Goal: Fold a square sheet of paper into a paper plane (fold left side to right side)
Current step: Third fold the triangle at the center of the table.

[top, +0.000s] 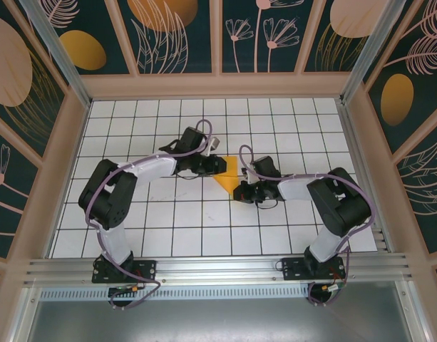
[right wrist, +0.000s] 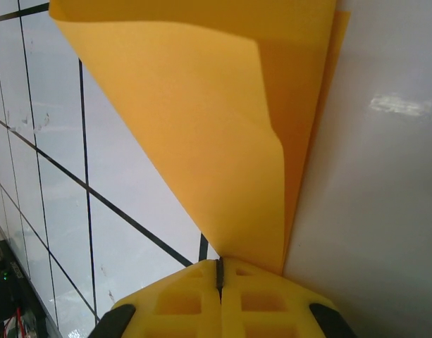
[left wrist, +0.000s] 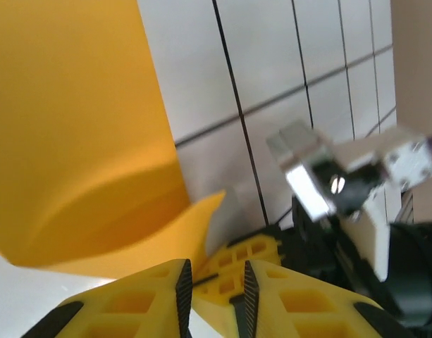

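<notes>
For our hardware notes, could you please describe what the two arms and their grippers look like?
Both the left arm and right arm have white links, bulky black joints and purple cables running along them. The left gripper and right gripper have yellow fingers with rectangular cut-outs; the left's inner faces carry black ridged pads.

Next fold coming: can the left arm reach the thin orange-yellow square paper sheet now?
Probably yes: the left gripper is right beside the orange-yellow paper sheet, nothing between them; the right gripper pinches it.
</notes>
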Motion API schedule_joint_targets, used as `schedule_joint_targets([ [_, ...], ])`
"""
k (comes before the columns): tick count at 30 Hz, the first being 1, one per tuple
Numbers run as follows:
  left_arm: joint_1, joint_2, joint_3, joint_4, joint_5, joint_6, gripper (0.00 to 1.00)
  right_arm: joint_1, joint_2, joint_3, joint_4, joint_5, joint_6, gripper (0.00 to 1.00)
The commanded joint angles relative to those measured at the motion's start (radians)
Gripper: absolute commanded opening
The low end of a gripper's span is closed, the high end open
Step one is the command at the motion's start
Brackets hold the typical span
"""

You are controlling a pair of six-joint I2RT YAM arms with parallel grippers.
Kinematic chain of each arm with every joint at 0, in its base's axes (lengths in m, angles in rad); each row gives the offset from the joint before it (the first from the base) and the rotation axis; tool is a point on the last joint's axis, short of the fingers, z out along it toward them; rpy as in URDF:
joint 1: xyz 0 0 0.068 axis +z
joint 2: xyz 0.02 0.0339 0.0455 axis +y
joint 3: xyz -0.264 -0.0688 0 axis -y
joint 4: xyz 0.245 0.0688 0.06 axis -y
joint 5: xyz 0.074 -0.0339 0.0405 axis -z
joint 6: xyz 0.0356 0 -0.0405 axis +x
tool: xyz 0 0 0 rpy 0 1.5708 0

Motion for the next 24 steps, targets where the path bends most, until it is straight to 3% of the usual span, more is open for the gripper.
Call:
schedule_joint_targets([
  [1,-0.034,0.024,-0.023,0.050,0.040,-0.031,0.27,0.007,0.082,-0.036,-0.163,0.090,0.000,0.00],
  [15,-0.057,0.118,-0.037,0.119,0.064,-0.071,0.25,0.007,0.090,-0.027,-0.175,0.096,-0.001,0.00],
  [24,-0.056,0.186,-0.019,0.049,-0.079,-0.039,0.22,0.008,0.086,-0.033,-0.196,0.113,-0.001,0.00],
])
